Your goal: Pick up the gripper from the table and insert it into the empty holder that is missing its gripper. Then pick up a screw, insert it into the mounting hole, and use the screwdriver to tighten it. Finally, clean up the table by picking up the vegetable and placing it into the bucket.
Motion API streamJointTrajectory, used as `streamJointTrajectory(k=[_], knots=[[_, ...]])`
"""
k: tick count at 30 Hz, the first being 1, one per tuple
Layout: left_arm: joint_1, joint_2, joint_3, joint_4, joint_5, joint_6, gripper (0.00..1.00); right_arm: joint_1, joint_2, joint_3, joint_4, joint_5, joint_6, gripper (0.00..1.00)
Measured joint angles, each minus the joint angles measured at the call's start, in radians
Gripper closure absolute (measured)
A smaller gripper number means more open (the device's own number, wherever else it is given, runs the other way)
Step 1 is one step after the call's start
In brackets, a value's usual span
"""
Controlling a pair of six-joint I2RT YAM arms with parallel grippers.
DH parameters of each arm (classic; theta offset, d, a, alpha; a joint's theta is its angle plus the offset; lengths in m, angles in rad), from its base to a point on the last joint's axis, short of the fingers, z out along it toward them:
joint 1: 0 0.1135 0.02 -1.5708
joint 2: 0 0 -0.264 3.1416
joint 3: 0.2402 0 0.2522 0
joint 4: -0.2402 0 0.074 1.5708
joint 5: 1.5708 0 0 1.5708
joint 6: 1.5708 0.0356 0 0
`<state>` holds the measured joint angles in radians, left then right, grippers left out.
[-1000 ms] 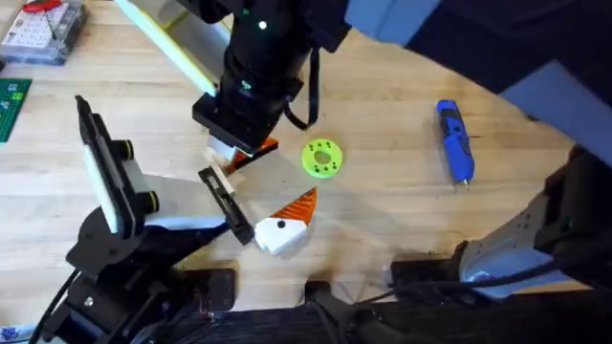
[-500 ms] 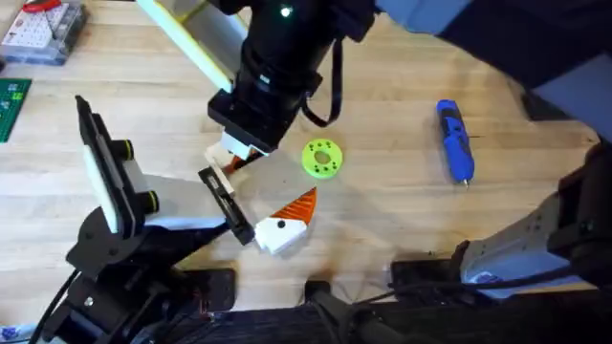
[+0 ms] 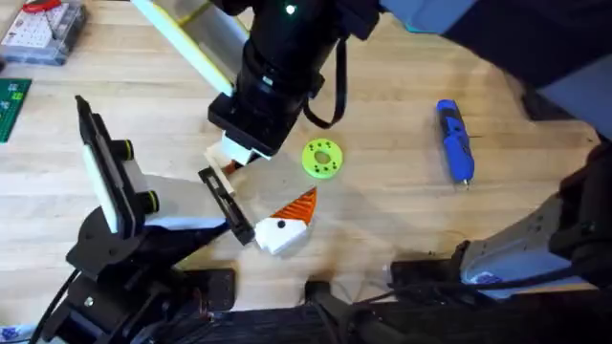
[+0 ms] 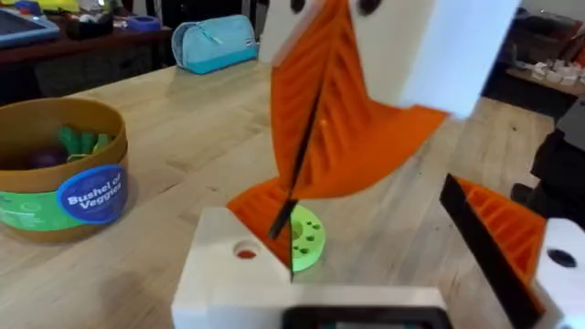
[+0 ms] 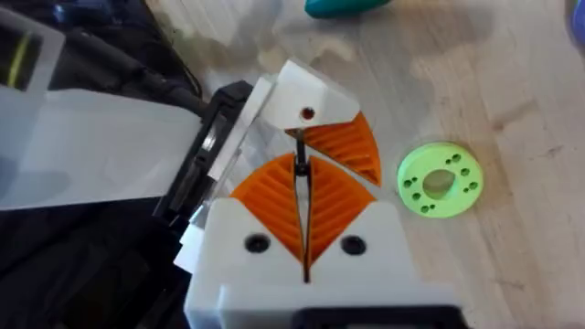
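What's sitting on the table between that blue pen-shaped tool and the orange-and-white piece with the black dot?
In the overhead view, a green disc lies between the screwdriver and the dotted piece; otherwise bare wood.

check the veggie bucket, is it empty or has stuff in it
Not empty: the bucket holds green pieces and a purple piece inside its rim, seen in the left wrist view.

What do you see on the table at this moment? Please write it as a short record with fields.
right gripper: shut on a thin black rod
rod tip: close to the hole of the orange-white gripper piece
left gripper: open
screwdriver: lying on the table, untouched
green disc: flat, beside the right gripper
bucket: upright, with green and purple items inside
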<state>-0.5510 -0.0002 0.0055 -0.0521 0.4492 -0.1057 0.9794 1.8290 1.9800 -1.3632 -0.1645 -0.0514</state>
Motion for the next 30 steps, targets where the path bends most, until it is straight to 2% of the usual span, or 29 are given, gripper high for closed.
streamJointTrajectory(k=[30], knots=[[0.000, 0.000, 0.000, 0.000, 0.000, 0.000, 0.010, 0.000, 0.028, 0.000, 0.021, 0.000, -0.050, 0.994]])
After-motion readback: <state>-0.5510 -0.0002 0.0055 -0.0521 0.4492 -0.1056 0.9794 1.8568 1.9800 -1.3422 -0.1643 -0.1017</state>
